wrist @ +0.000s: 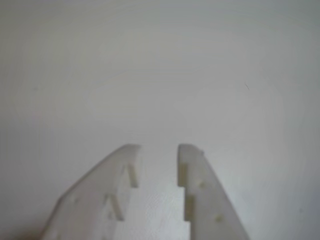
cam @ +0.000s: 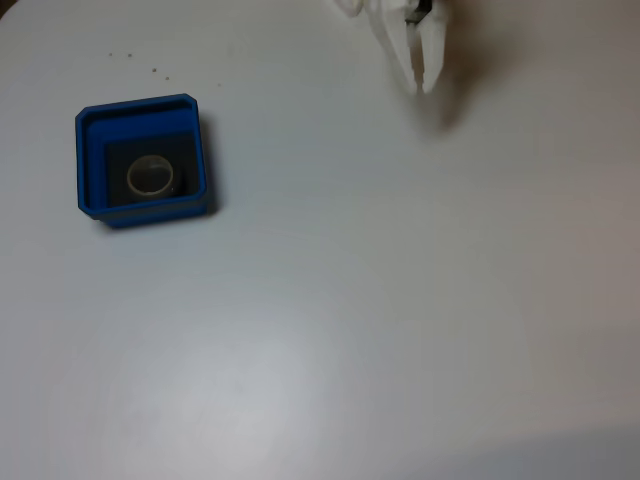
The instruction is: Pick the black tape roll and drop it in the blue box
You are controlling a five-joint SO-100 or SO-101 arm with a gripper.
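One blue box [cam: 141, 160] sits on the white table [cam: 360, 320] in the left part of the fixed view, a square tray with thick low walls, rounded corners and a dark square floor. Inside it lies one black tape roll [cam: 153, 177], resting flat on that dark floor a little below and right of the floor's middle as this view shows it; its pale inner core reads as a light ring, while the black outer band blends with the floor and is hard to make out. There is one roll and one box to count, no more of either. One gripper [cam: 424, 82] comes in from the top edge of the fixed view, right of centre and well apart from the box, its white fingers pointing down toward the bottom of the picture and casting a soft shadow on the table just to their right. In the wrist view the gripper [wrist: 159, 147] rises from the bottom edge with its two white fingers [wrist: 197, 185] standing a narrow gap apart, the tips not touching, and bare table surface showing between them; nothing is held between the jaws. A few tiny dark specks [cam: 140, 62] mark the table above the box in the fixed view, three or four of them, too small to tell what they are. The table beyond the fingers in the wrist view is plain and pale.
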